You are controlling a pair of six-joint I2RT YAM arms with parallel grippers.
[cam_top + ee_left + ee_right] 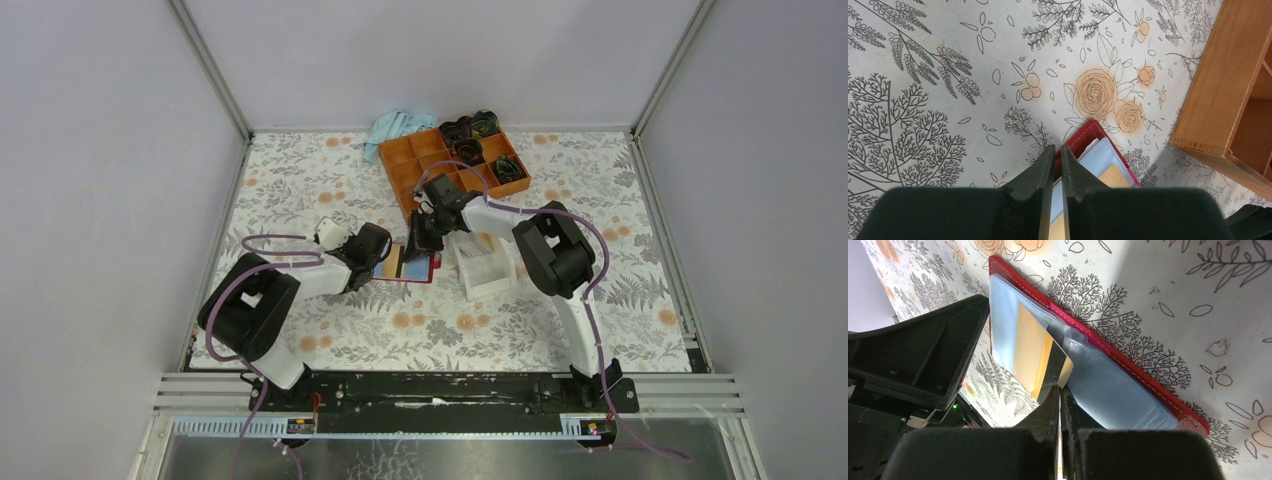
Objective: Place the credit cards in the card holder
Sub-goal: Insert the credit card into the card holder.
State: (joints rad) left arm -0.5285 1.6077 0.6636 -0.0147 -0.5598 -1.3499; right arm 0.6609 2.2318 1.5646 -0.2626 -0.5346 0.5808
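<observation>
Judging by the tan-gold credit card (1038, 352) sitting half inside a pocket of the open card holder (408, 266), mid-worktop (300, 180), we put the task partway. The right claw (1060, 396) is clamped on the card's edge, and the left claw (1058, 152) pinches the holder's left side. We see no other cards.

We note three plain, pale grey walls: back wall (440, 60), left wall (90, 200), right wall (770, 200). Slim metal posts (212, 72) run up both back corners. The table (300, 170) has a white surface printed with grey ferns and orange roses. A metal rail (700, 395) runs along its near edge. The light is even and the shadows are soft.
</observation>
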